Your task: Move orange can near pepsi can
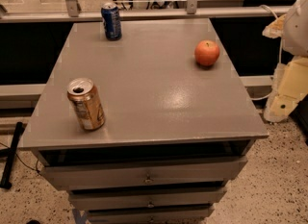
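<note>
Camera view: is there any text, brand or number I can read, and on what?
No text is legible.
The pepsi can: white markings, too blurred to read.
The orange can: pale label patches, unreadable.
The apple and the drawers: no text.
The gripper, at the picture's right edge: no text.

Orange can (86, 104): lower left of frame. Standard drink can, orange-gold metallic body, pale label patches, silver top with dark opening showing. Stands upright on its base, top facing camera.

Pepsi can (111, 21): upper left of frame, nearer centre than orange can. Same size, dark blue body, white markings, silver top. Upright.

Cans well apart, not touching; pepsi can above and slightly right of orange can.
</note>
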